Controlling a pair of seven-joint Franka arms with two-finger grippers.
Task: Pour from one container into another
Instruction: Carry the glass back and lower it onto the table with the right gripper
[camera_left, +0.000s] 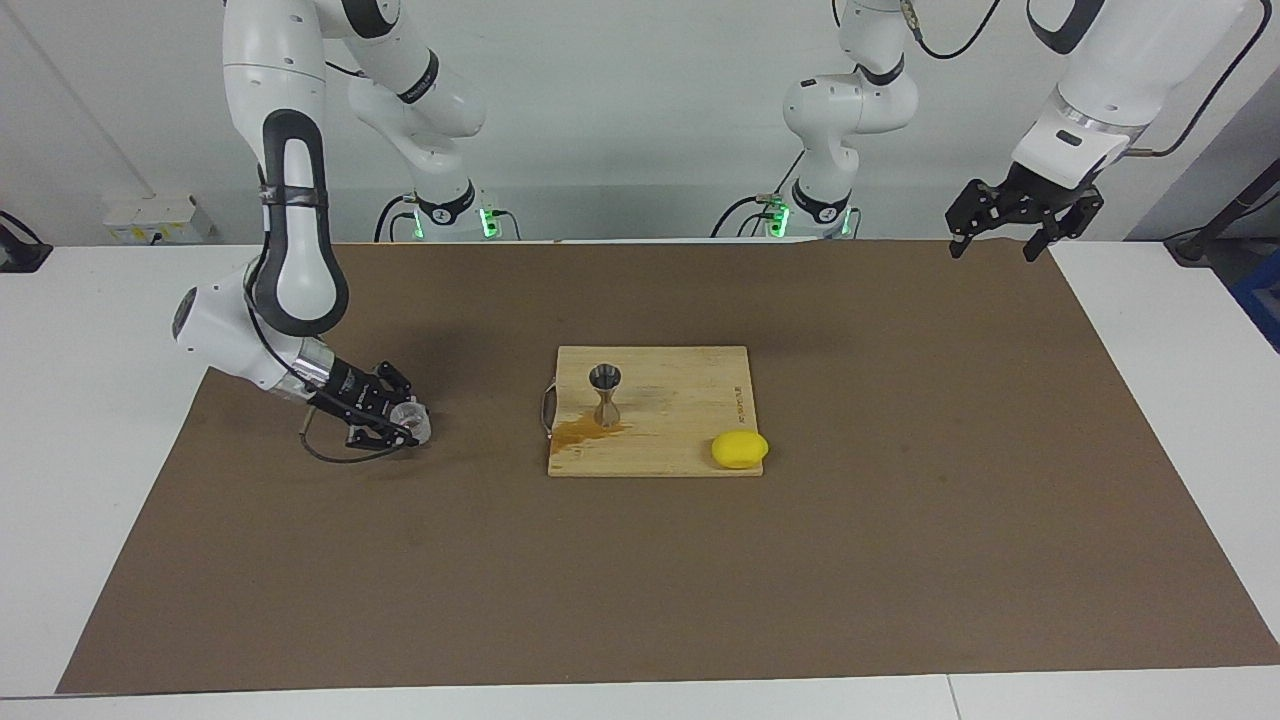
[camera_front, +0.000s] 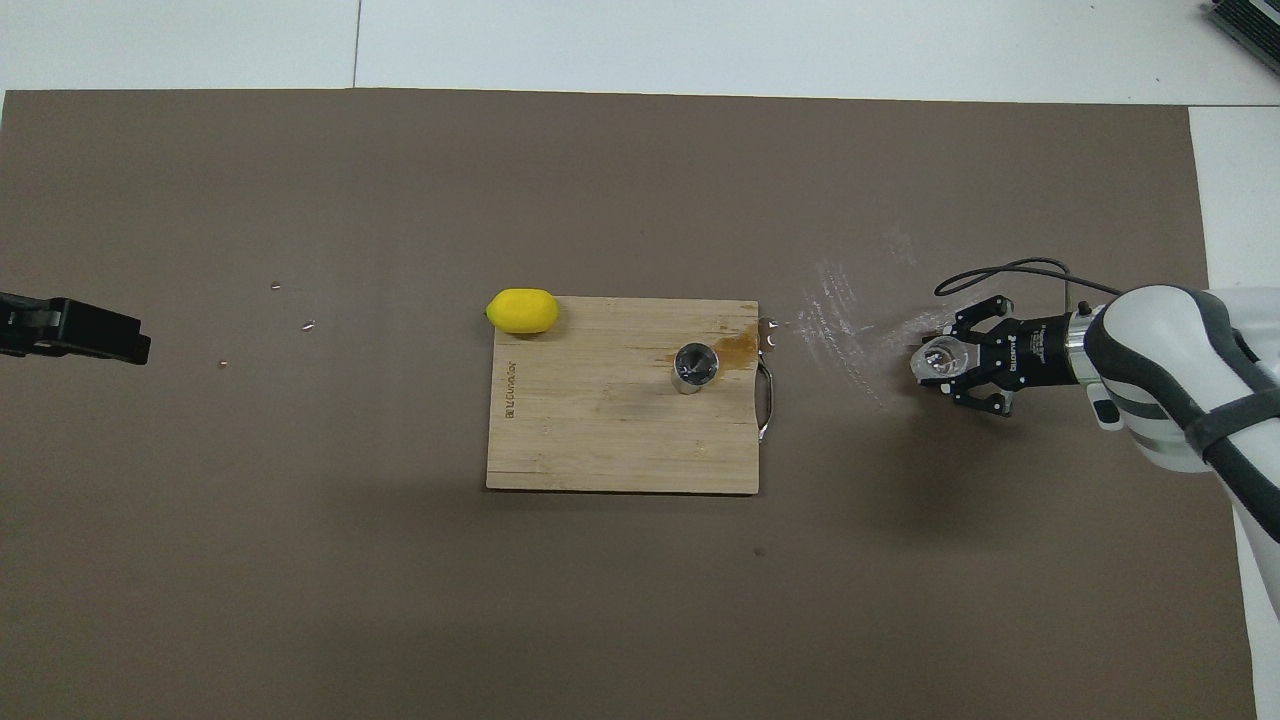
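A white wall stood at the robots' end, and a brown mat (camera_left: 640, 560) covered most of the white table (camera_left: 80, 330). In the facing view, my right gripper (camera_left: 405, 424) was low over the mat toward my right arm's end of the table, well apart from the wooden cutting board (camera_left: 690, 440). Its fingers were closed on the small clear cup (camera_left: 413, 418), which sat tilted between them; I could not tell whether the cup touched the mat. The metal jigger (camera_left: 605, 394) stood upright on the board, on the part nearer my right arm's end, with an orange-brown stain (camera_left: 585, 431) spread at its foot. A yellow lemon (camera_left: 740, 449) lay at the board's corner toward my left arm's end, on the side farther from me. My left gripper (camera_left: 1005, 236) waited raised over the mat's edge at my left arm's end, its fingers spread and holding nothing.

In the overhead view, the right gripper (camera_front: 950, 368) came in from my right arm's end with the clear cup (camera_front: 937, 361) gripped at its tip, beside a whitish smear (camera_front: 850, 320) on the mat. The jigger (camera_front: 696, 364) showed its round mouth on the board (camera_front: 600, 440), the stain (camera_front: 738, 346) between it and the board's metal handle (camera_front: 767, 395). The lemon (camera_front: 522, 310) rested against the board's corner. Only the dark tip of my left gripper (camera_front: 105, 336) showed at the frame's edge.
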